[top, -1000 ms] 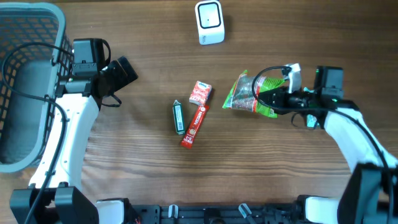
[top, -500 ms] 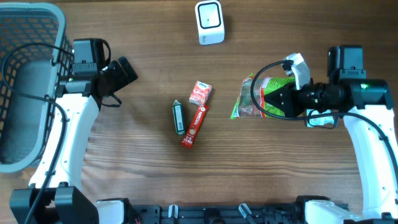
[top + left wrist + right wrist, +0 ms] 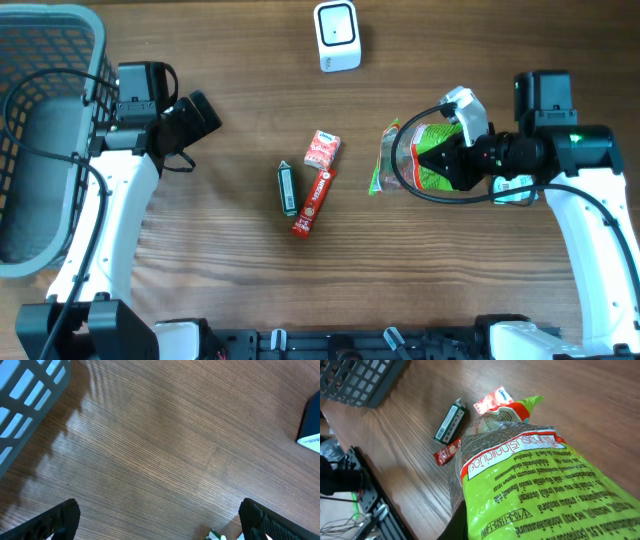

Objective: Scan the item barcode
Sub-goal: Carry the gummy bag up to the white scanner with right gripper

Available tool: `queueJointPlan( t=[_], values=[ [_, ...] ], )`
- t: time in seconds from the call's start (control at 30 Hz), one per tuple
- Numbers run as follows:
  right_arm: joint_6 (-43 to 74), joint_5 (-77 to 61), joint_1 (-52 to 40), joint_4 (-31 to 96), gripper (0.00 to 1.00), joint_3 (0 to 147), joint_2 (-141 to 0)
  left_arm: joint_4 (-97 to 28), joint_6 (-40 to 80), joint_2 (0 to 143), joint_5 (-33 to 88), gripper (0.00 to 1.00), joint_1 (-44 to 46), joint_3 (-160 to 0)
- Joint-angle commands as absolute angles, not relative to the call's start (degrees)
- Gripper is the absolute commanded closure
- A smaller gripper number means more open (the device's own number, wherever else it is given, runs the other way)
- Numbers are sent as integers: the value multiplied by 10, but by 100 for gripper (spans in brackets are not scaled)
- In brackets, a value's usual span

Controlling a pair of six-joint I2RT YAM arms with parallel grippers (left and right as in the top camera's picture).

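Right wrist view: the green bag (image 3: 530, 475) fills the front, clenched tight in the right hand (image 3: 435, 160) on the right side of the tabletop (image 3: 220, 280). Past it lie a red stick (image 3: 445, 452), a dark green pack (image 3: 449, 422) and a red packet (image 3: 492, 401). Farther off is the basket (image 3: 355, 377). The left hand (image 3: 197, 117) is spread wide, holding nothing. The scanner (image 3: 336, 36) sits at the far edge.

The wooden desk (image 3: 230, 290) carries a grey basket (image 3: 30, 50), a white scanner (image 3: 337, 36), a pink packet (image 3: 322, 149), a red stick (image 3: 311, 202) and a dark green pack (image 3: 287, 188).

Left tool (image 3: 205, 113) agape, right (image 3: 432, 160) likely pinched
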State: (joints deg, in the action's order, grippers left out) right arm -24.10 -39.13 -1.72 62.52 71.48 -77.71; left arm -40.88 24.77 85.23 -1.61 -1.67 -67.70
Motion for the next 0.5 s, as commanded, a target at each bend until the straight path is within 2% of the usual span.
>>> queueJointPlan(
  t=[0.0, 0.13, 0.23, 0.3, 0.47],
  values=[
    [-209, -349, -20, 646, 96, 793, -788, -408, 249, 849, -20, 0, -19, -685],
    [-225, -275, -32, 752, 96, 969, -869, -408, 249, 849, -20, 0, -19, -685],
    [-243, -151, -93, 771, 96, 1125, -959, -408, 249, 849, -20, 0, -19, -685],
    [-280, -83, -144, 702, 96, 1169, -1004, -408, 249, 849, -20, 0, -19, -685],
    [-427, 117, -241, 483, 96, 1169, -1105, -408, 249, 849, -20, 0, -19, -685]
  ],
)
